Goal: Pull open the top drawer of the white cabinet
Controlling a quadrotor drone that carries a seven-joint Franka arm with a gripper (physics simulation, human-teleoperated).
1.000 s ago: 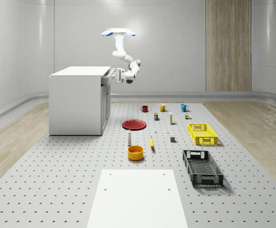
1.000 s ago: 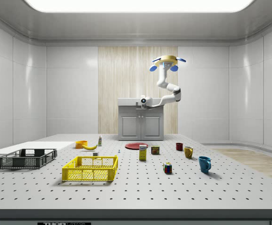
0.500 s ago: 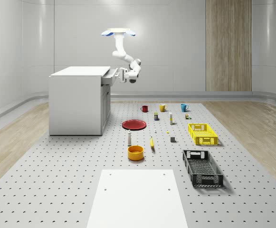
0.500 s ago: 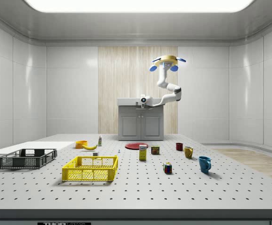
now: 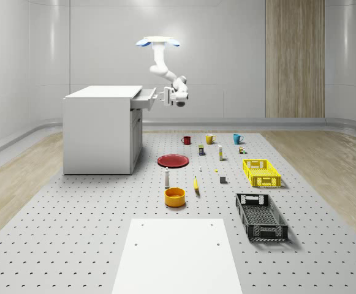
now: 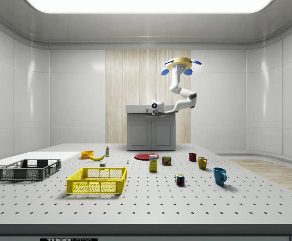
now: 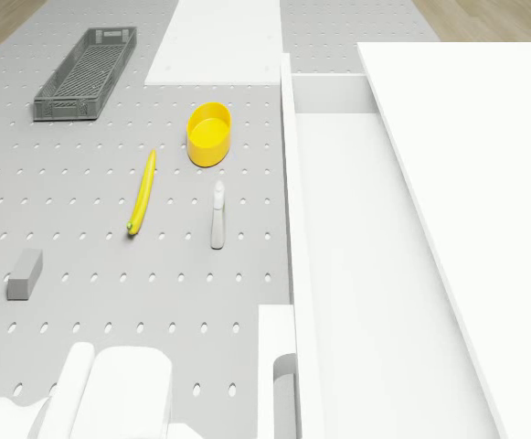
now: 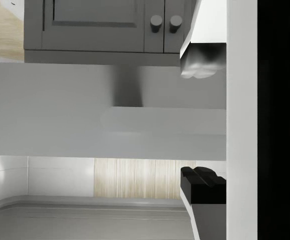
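Observation:
The white cabinet (image 5: pixel 101 130) stands at the whole-scene view's left, and its top drawer (image 5: pixel 146 98) sticks partly out of the front. The drone (image 5: pixel 158 41) hovers above and just in front of the drawer. Its arm bends down to my gripper (image 5: pixel 164 97) at the drawer front, open at the drawer handle. In the side view the gripper (image 6: pixel 154 107) sits at the drawer front (image 6: pixel 151 112) above the cabinet doors. The drone view looks down into the drawer (image 7: pixel 356 274) beside the cabinet top (image 7: pixel 484 183). In the wrist view the fingertips (image 8: pixel 202 182) flank the grey drawer front (image 8: pixel 85 115).
On the pegboard floor in front of the cabinet lie a red plate (image 5: pixel 173 160), a white bottle (image 5: pixel 166 177), a yellow bowl (image 5: pixel 174 196) and a banana (image 5: pixel 196 184). Three mugs (image 5: pixel 209 139), a yellow basket (image 5: pixel 261 173) and a black basket (image 5: pixel 261 215) sit further right.
Drone, arm and gripper have shifted toward the whole-scene view's right, away from the cabinet. The top drawer has come further out with the gripper.

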